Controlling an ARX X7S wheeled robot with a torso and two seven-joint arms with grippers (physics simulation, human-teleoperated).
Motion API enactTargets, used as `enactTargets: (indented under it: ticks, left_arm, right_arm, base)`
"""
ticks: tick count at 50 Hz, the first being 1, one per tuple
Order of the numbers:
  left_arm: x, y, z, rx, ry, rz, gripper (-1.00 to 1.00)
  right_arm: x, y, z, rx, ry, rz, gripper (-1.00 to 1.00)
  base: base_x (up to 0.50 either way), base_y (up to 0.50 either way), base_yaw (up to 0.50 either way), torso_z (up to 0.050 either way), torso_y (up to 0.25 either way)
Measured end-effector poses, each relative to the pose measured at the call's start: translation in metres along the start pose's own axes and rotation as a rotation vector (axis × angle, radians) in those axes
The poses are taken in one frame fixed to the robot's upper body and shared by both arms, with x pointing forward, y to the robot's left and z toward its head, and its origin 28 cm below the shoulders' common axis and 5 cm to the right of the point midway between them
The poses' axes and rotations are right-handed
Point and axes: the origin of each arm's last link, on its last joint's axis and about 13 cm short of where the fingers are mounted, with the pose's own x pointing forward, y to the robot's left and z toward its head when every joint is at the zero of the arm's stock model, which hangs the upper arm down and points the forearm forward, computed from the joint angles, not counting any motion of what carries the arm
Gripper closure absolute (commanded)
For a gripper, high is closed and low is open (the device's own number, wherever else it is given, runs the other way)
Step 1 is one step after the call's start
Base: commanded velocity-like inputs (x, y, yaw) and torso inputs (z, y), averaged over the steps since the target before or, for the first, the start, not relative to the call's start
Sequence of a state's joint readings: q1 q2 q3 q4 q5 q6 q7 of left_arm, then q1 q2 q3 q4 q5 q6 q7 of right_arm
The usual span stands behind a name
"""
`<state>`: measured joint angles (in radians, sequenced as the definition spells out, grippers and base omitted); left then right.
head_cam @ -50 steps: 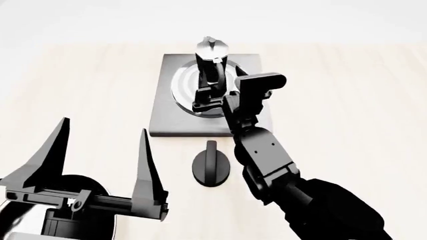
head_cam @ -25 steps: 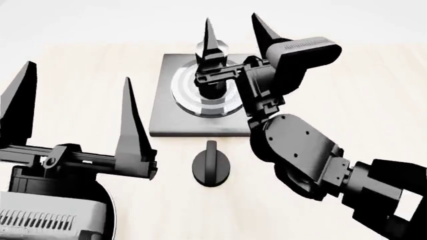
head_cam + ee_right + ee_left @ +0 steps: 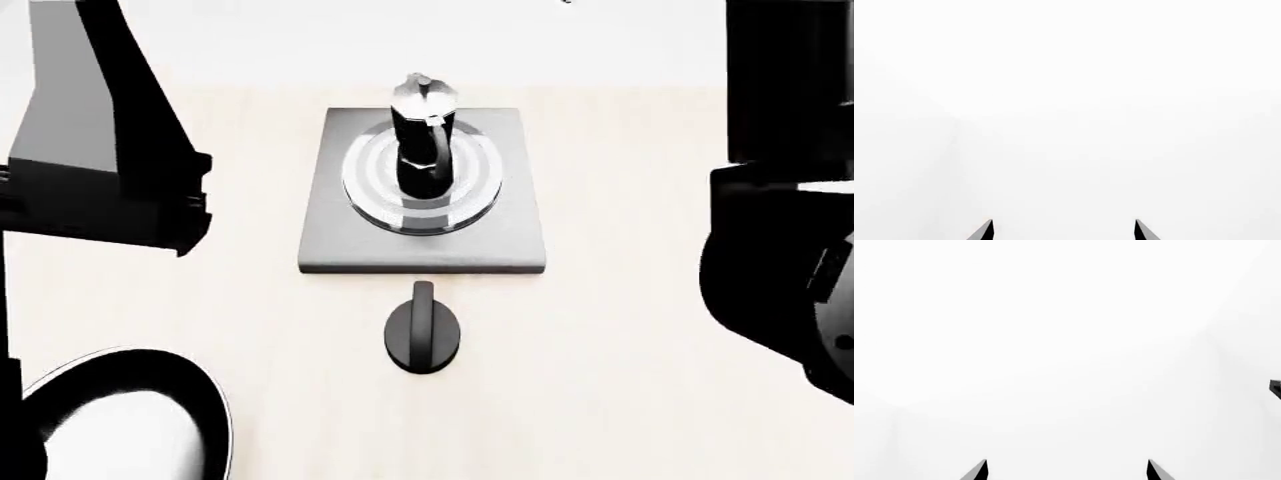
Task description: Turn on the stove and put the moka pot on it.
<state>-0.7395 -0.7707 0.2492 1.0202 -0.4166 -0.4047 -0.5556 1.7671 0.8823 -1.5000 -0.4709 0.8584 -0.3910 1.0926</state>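
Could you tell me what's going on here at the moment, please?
Nothing is being handled right now. The moka pot stands upright on the burner rings of the stove, with the black knob on the table in front of the plate. Both arms are raised at the sides of the head view, clear of the pot. The left gripper and right gripper are open and empty, facing blank white. A frying pan sits at the near left.
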Motion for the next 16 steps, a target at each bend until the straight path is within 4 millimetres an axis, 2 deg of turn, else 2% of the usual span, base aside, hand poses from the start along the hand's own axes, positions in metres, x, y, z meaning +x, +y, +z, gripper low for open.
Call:
enactTargets:
  ticks: [16]
  left_arm:
    - [-0.004,0.009,0.016,0.03,-0.04,0.006,-1.0]
  right_arm:
    - [-0.017,-0.019,0.053,-0.13,-0.109,-0.052,-1.0]
  base:
    - [0.0,0.0,0.0,0.0,0.0]
